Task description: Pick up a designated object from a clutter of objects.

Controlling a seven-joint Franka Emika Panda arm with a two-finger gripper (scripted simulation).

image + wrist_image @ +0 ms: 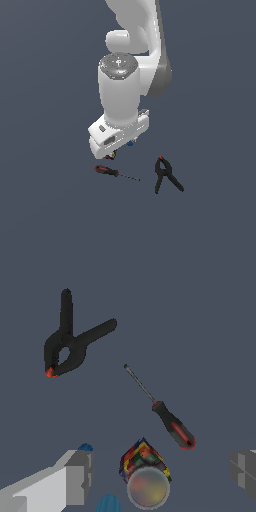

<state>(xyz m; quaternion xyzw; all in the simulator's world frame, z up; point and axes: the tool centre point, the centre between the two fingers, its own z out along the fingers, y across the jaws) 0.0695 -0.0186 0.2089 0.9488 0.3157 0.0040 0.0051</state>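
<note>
- In the exterior view I saw the white Franka arm point(120, 95) hanging over the plain dark grey-blue counter point(45, 210), its wrist block low above the clutter.
- The fingers themselves were tucked under the wrist block there, so I could not judge them from that view.
- The slim screwdriver with the red-and-black handle and thin dark metal shaft point(114, 173) lay flat on the counter just below the wrist block, handle toward the exterior view's left, tip toward the exterior view's right.
- The black A-shaped spring clamp with a red tip point(166, 175) lay near the screwdriver's tip, on the exterior view's right, not touching it.
- A sliver of blue point(130, 144) and a bit of mixed colour point(113, 156) peeked from under the wrist block; I could not tell more of them.
- In the wrist view I saw the two grey fingers point(75, 478) set wide apart at opposite edges, gripping nothing.
- The multicoloured cube sat between them, with the gripper point(160, 476) centred close beside it.
- The screwdriver point(167, 416) lay near the cube, apart from it, clear of both fingers.
- The clamp point(70, 343) lay well apart from the cube, beyond the screwdriver's tip.
- A tiny blue cone point(85, 447) showed just beside one finger, and a blue cup rim point(108, 503) was cut off at the frame edge.
</note>
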